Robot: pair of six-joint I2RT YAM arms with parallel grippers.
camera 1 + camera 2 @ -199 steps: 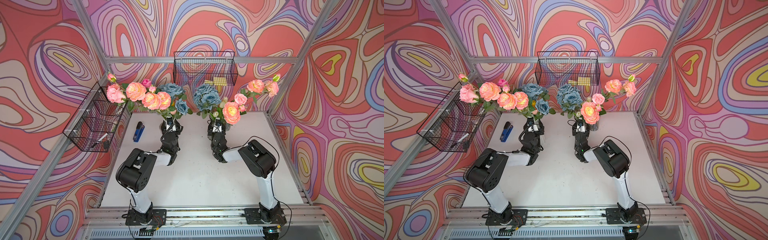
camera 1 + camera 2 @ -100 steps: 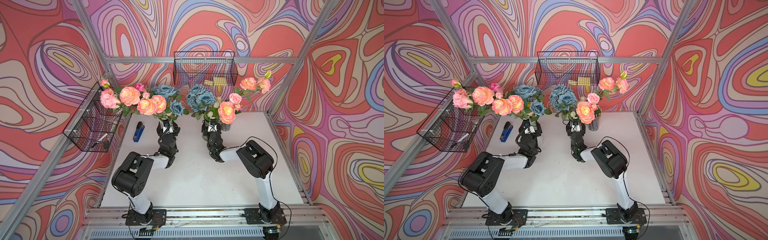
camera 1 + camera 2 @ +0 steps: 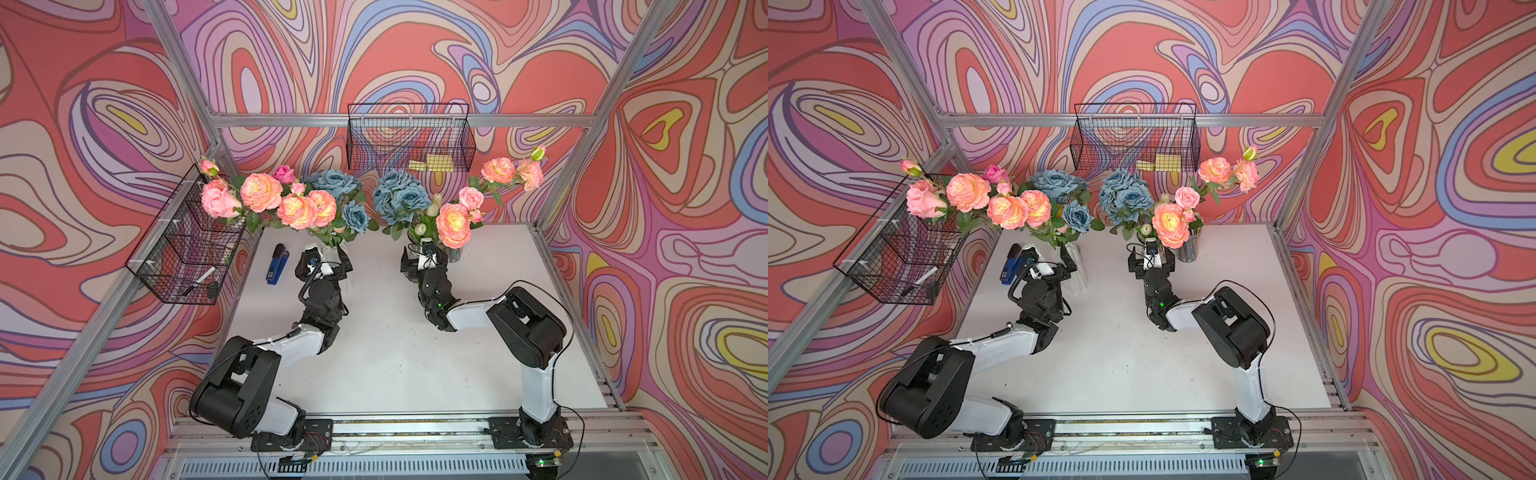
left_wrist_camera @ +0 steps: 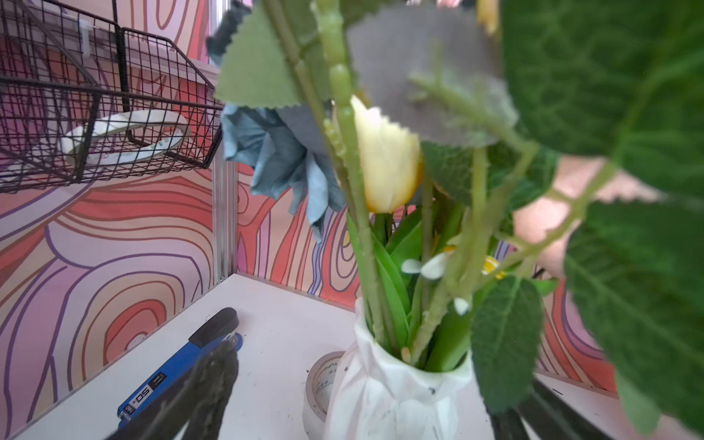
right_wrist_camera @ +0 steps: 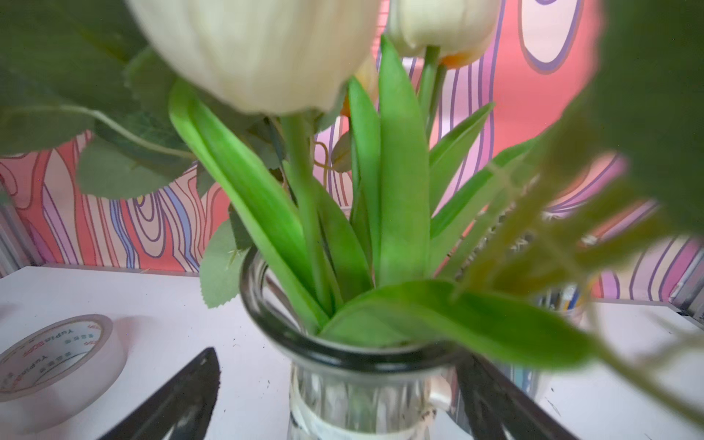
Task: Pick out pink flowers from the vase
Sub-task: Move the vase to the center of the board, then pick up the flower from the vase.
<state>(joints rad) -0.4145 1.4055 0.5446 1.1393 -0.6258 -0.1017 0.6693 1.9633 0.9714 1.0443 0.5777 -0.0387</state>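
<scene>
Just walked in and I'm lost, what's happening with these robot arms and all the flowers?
Two robot arms are working at two bouquets, with the pink flowers to be pulled out. The left hand is open around a white vase, and the right hand is open around a glass vase. Neither grips anything. The pink blooms stand in the bouquets, and none lies on the table.

The whole table (image 3: pixel 395 365) is seen in both top views from high above the arm bases, facing the back wall. Wrist views are taken close behind the left gripper (image 4: pixel 381 373) and right gripper (image 5: pixel 341 358), facing the white vase (image 4: pixel 396 392) and glass vase (image 5: pixel 362 396). A tape roll (image 4: pixel 320 381) is shared.
</scene>
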